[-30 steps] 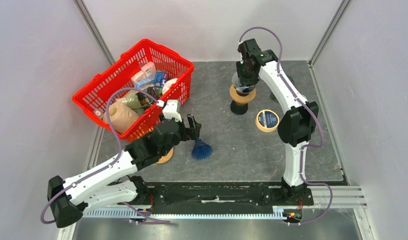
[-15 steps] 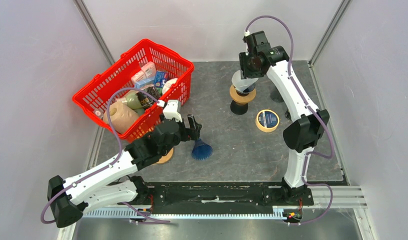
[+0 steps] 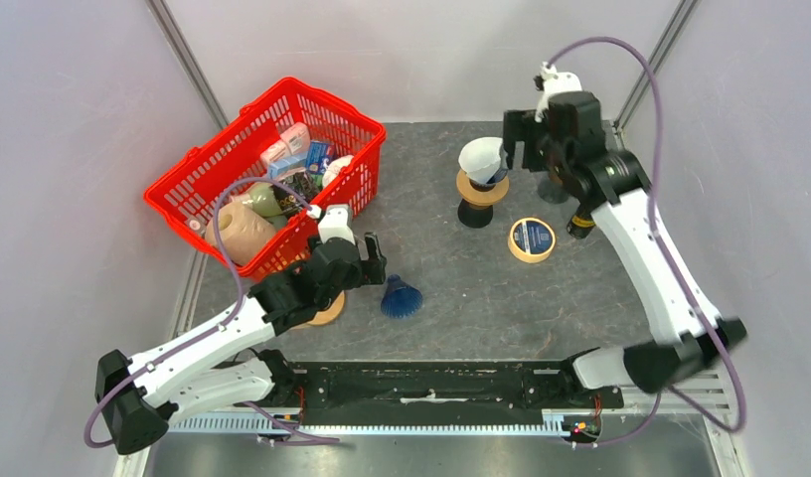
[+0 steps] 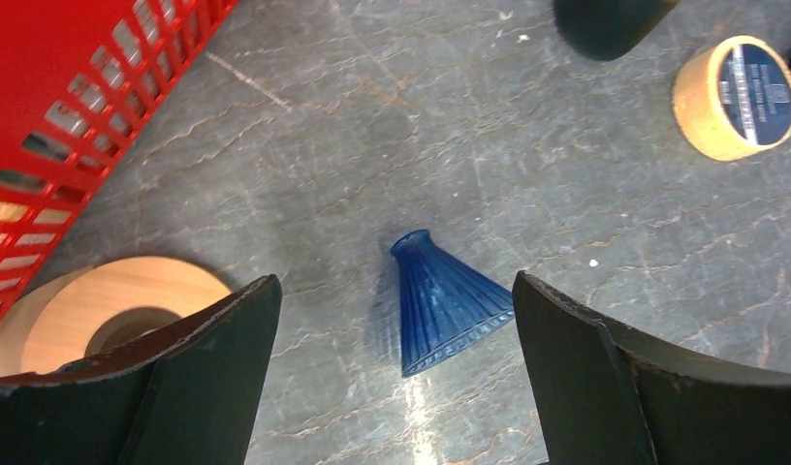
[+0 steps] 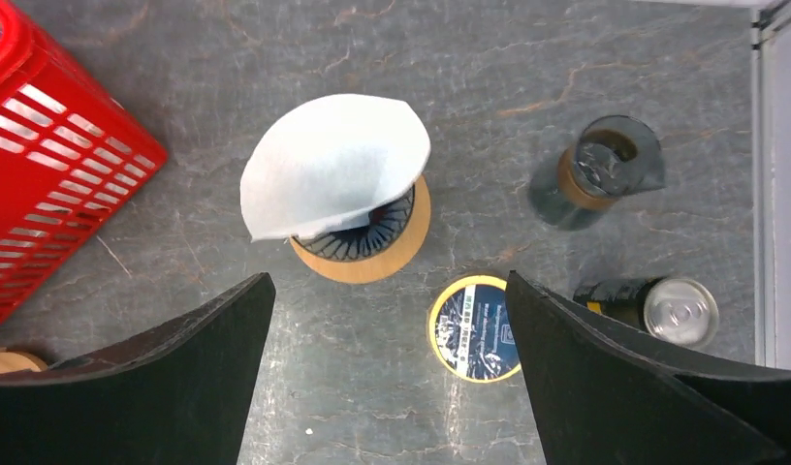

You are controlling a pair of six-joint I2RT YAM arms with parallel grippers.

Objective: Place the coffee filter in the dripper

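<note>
The white paper coffee filter (image 3: 480, 158) (image 5: 332, 167) sits in the top of the dripper (image 3: 481, 187) (image 5: 364, 242), a dark ribbed cone with a wooden collar. It leans over the dripper's left rim. My right gripper (image 3: 516, 142) (image 5: 387, 281) hangs open to the right of and above the filter, with nothing between its fingers. My left gripper (image 3: 357, 256) (image 4: 396, 286) is open low over the table, and a blue ribbed cone (image 3: 402, 297) (image 4: 445, 308) lies on its side between and just beyond its fingers.
A red basket (image 3: 357, 124) full of goods stands at the back left. A yellow tape roll (image 3: 532, 238) (image 5: 474, 327), a glass carafe (image 5: 595, 170) and a can (image 5: 663, 310) lie right of the dripper. A wooden ring (image 4: 120, 305) lies by the basket.
The right gripper has opened, let go of the filter and drawn back up and to the right. The filter stays in the dripper. The left gripper has shifted slightly left.
</note>
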